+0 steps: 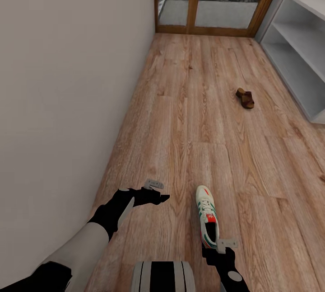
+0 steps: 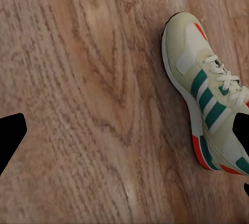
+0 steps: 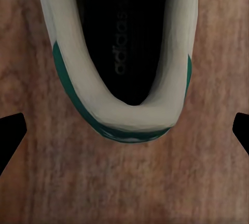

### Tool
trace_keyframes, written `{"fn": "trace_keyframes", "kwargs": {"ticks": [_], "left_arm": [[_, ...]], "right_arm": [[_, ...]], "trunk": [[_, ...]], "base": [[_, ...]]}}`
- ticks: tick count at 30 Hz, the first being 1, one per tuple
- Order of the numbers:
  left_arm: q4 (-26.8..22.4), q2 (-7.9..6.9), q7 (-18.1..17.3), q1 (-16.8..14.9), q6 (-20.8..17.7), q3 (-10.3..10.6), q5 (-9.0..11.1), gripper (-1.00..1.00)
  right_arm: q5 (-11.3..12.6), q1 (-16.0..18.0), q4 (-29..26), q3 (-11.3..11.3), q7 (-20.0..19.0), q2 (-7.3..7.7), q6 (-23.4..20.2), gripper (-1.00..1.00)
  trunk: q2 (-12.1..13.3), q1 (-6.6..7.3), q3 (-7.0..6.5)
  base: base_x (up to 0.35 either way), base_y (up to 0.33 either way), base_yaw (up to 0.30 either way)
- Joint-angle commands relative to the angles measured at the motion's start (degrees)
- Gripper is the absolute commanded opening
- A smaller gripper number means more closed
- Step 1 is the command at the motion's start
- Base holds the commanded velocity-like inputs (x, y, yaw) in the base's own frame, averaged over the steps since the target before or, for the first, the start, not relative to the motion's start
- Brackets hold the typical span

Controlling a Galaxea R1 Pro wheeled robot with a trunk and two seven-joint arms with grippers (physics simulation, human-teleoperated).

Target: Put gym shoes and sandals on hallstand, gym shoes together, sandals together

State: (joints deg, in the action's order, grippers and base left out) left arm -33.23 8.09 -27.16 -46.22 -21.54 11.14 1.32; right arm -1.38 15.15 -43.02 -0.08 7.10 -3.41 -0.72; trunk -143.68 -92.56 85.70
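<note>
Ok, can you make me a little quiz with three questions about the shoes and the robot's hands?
1. Where is the sandal?
A. on the floor near the grey shelves
B. in the left hand
C. on top of the sneaker

2. What colour are the sneaker's side stripes?
A. blue
B. green
C. black

3. What is the right hand doing?
A. carrying the sandal
B. squeezing the laces
C. open, just behind the sneaker's heel

Answers:
1 A, it lies on the wood floor a little way from the shoe rack.
2 B, green stripes show in the left wrist view.
3 C, the right wrist view shows both fingertips wide apart with the heel ahead of them, untouched.
</note>
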Motion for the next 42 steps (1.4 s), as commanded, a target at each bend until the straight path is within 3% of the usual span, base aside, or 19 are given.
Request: {"fn": "trace_keyframes", "kwargs": {"ticks": [1, 7, 16, 29, 37, 42], "left_arm": [[-0.08, -0.01, -0.08, -0.01, -0.42, 0.02, 0.15, 1.0], [-0.08, -0.01, -0.08, -0.01, -0.43, 0.02, 0.14, 1.0], [-0.08, -0.01, -0.07, -0.01, -0.43, 0.02, 0.16, 1.0], [-0.08, -0.01, -0.08, -0.01, -0.43, 0.02, 0.13, 1.0], [-0.08, -0.01, -0.08, -0.01, -0.43, 0.02, 0.15, 1.0], [-0.08, -0.01, -0.03, -0.01, -0.43, 0.02, 0.13, 1.0]], "right_arm": [[-0.14, 0.02, -0.04, -0.01, 0.19, -0.02, -0.08, 1.0], [-0.13, 0.03, -0.04, -0.01, 0.19, -0.02, -0.08, 1.0], [-0.12, 0.01, -0.04, -0.01, 0.19, -0.02, -0.08, 1.0], [-0.11, -0.01, -0.04, -0.01, 0.19, -0.02, -0.08, 1.0], [-0.12, 0.02, -0.04, -0.01, 0.19, -0.02, -0.08, 1.0], [-0.13, 0.01, -0.04, -0.01, 0.19, -0.02, -0.08, 1.0]], "trunk": [[-0.01, 0.01, 0.04], [-0.01, 0.01, 0.06], [-0.13, -0.22, 2.06], [-0.13, -0.22, 2.06], [-0.24, -0.43, 3.83], [-0.24, -0.43, 3.83]], "base": [[0.0, 0.0, 0.0], [0.0, 0.0, 0.0], [0.0, 0.0, 0.0], [0.0, 0.0, 0.0], [0.0, 0.0, 0.0], [0.0, 0.0, 0.0]]}}
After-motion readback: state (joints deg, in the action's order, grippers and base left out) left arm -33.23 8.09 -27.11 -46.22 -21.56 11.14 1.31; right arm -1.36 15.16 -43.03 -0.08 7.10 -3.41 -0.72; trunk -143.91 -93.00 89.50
